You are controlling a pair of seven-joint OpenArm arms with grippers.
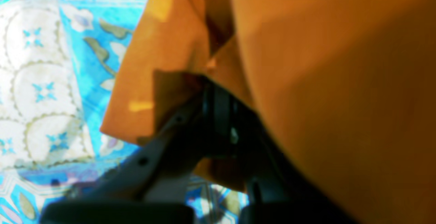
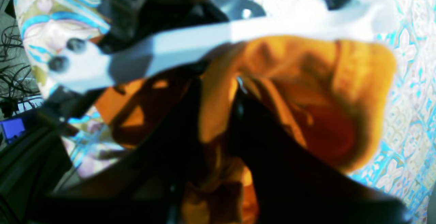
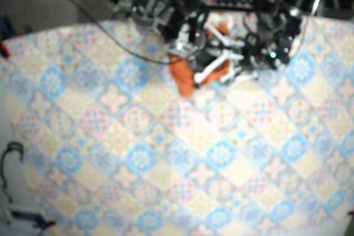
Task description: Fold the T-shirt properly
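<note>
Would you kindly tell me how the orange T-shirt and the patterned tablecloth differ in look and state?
The T-shirt is plain orange; the tablecloth is tiled in blue and cream. The T-shirt is bunched up; the tablecloth lies spread flat. The T-shirt takes little room; the tablecloth fills most of the base view. Both are cloth.

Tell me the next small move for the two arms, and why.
Probably open the left gripper to let go of the cloth there. The left gripper and the right gripper each seem shut on orange cloth, yet the T-shirt shows as a bunched clump between the arms at the far side of the patterned tablecloth. Stretching it flat seems needed before any fold.
</note>
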